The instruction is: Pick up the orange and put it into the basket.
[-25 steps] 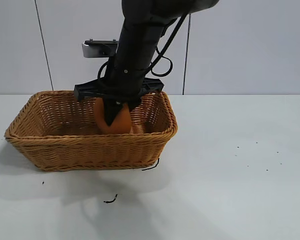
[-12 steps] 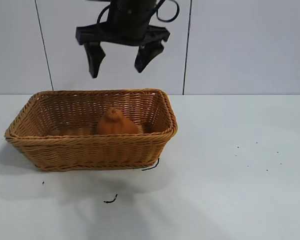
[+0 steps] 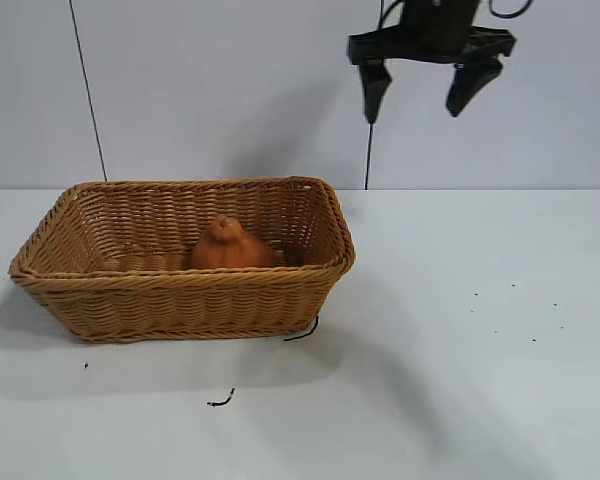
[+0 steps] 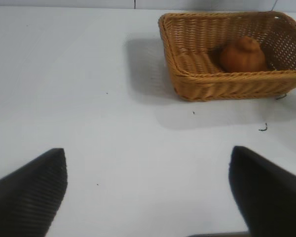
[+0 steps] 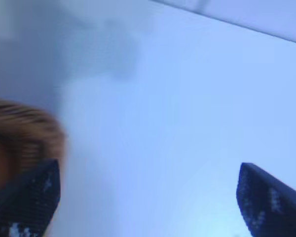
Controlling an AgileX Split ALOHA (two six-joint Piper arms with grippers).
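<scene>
The orange (image 3: 225,248) sits upright inside the tan wicker basket (image 3: 180,278) at the left of the white table, knobbed top up. My right gripper (image 3: 415,108) hangs open and empty high above the table, up and to the right of the basket, clear of it. In the right wrist view the open gripper (image 5: 148,168) shows a blurred corner of the basket (image 5: 24,128) beside one finger. My left gripper (image 4: 147,153) is open and empty over bare table, far from the basket (image 4: 168,47) and the orange (image 4: 242,54); it does not show in the exterior view.
Two dark scraps lie on the table in front of the basket, one (image 3: 220,400) loose and one (image 3: 302,331) at the basket's front right corner. A pale panelled wall stands behind the table. Small specks dot the table's right side.
My right gripper let go of the orange in the basket, rose open above it, then swung up and to the right. The orange stays in the basket.
</scene>
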